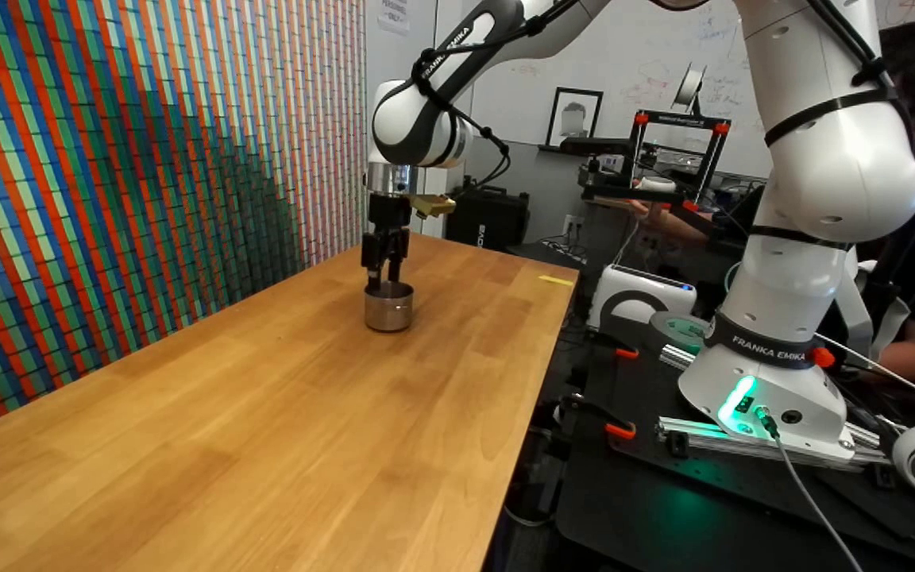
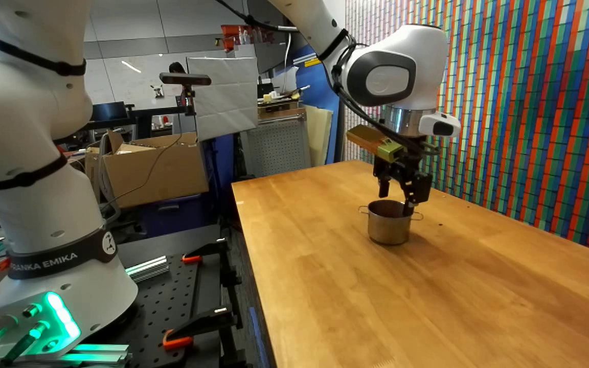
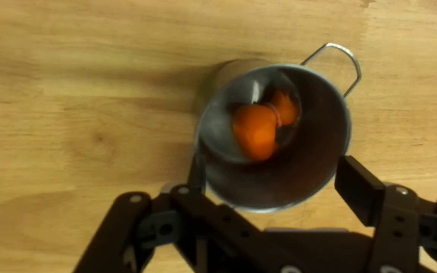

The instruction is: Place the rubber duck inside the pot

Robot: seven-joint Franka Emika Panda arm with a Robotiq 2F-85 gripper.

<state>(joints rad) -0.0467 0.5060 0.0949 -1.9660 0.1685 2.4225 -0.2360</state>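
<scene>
Wrist view: orange, two-lobed rubber duck [image 3: 255, 132] lying inside the short, cylindrical, grey metal pot [image 3: 323, 129].

Black two-fingered gripper [image 3: 273, 167] holds nothing; its fingers stand spread at the pot's mouth, one overlapping the rim in view — contact unconfirmed. Principal risk at withdrawal: sideways travel, or closing, before the fingers lift clear could catch the rim and drag or tip the pot across the light-brown wooden table [image 2: 376, 306]. Secondary risk: a snag on the thin metal wire handle [image 3: 359, 73]. The duck appears smooth and bright — a larger rounded lobe joined to a smaller, ragged-edged one, a thin pinkish line between. Head end unclear.
</scene>
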